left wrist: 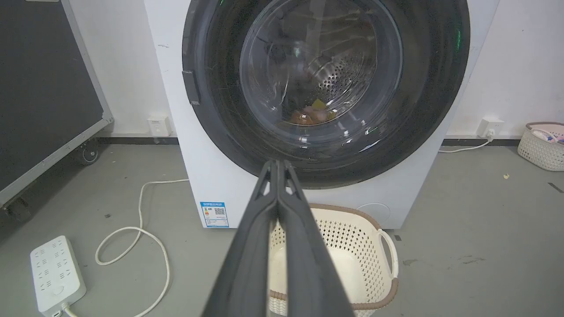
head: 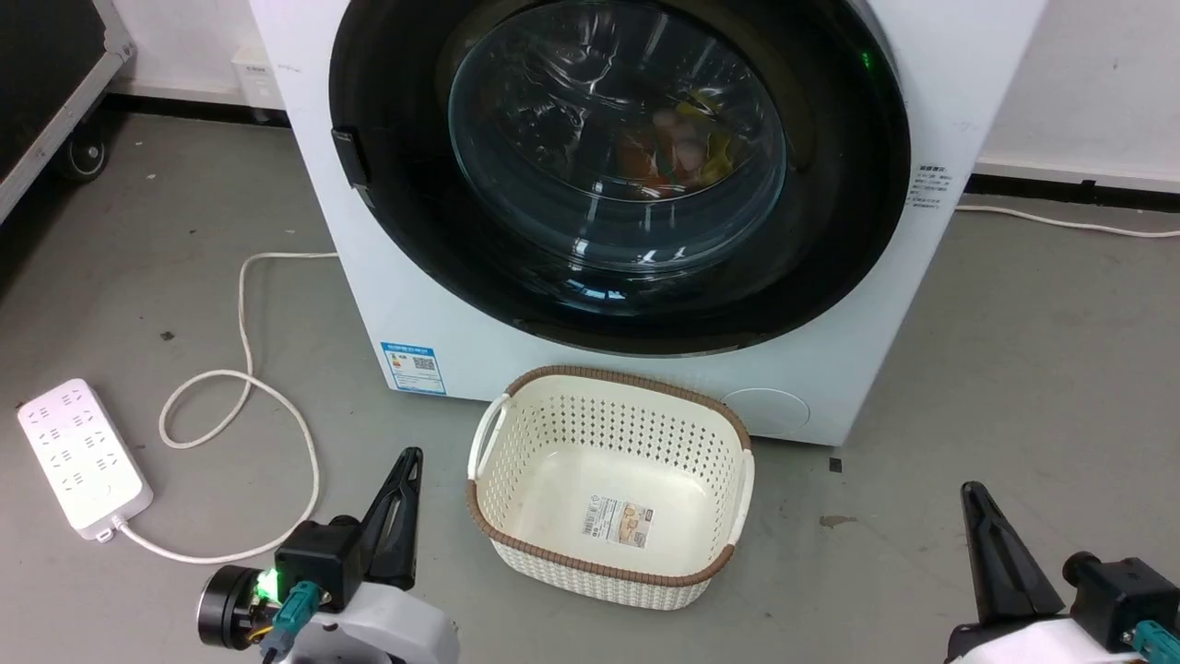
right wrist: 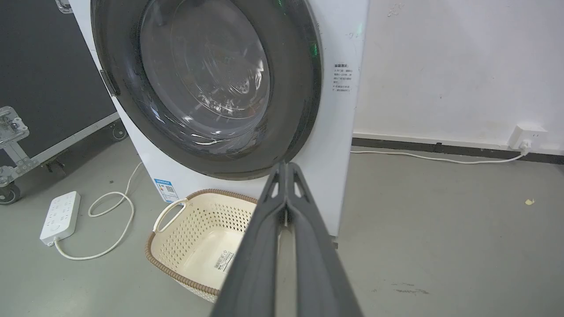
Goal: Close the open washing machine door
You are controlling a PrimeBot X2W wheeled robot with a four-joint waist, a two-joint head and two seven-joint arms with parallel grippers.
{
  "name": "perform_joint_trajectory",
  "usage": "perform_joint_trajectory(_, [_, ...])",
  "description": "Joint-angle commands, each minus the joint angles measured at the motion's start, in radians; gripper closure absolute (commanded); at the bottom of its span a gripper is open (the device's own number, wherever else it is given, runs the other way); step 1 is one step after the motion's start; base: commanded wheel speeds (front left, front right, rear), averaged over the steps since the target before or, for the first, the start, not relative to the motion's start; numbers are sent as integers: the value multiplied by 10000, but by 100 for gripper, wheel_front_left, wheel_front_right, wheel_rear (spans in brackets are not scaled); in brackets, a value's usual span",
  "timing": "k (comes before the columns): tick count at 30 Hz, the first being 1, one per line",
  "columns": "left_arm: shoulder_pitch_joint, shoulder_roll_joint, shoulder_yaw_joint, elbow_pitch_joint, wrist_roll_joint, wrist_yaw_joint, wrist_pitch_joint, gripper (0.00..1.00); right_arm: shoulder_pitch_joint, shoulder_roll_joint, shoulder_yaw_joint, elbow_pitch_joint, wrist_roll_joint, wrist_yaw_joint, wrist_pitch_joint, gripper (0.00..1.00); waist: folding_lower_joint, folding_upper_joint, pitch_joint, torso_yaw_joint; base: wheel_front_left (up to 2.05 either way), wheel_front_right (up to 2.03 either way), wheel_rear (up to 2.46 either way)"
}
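Left gripper [left wrist: 277,163]: low at lower left of the head view, fingers pressed together tip to tip, nothing between them. Points up toward the lower rim of the door.

Right gripper [right wrist: 286,164]: low at lower right, fingers likewise closed on each other, holding nothing. It is well apart from the machine and aimed at its right front corner.

Basket [head: 608,376]: cream, perforated, brown woven rim. It stands on the grey floor between the grippers, just before the machine. Inside it is a label on the bottom.

Power strip [head: 83,458]: white, on the floor at left. Its cable [head: 242,314] loops back toward the machine.

Machine [head: 415,304]: white front, blue sticker at lower left.

Door [head: 618,157]: stands slightly ajar, black rim a little out from the machine front at the left edge. Its handle [head: 346,157] is on the left side. Coloured laundry [head: 682,138] shows through the glass.

Behind: white wall, black wheeled case [left wrist: 44,88] at left, second basket [left wrist: 544,147] far right.
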Motion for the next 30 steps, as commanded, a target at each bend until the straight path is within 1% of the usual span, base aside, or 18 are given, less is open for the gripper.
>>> perform_joint_trajectory(1, [165,-33,46,-61,87,74,55,100,-183,16,29,-41,-91,-3,27,100,-1,-1,-1,-3,0,0,0])
perform_joint_trajectory(30, [284,-182,464,-468,439,242,645,100,-411,28,231,-78,-479,-4,528,100,-1,-1,-54,-158,0,0,0])
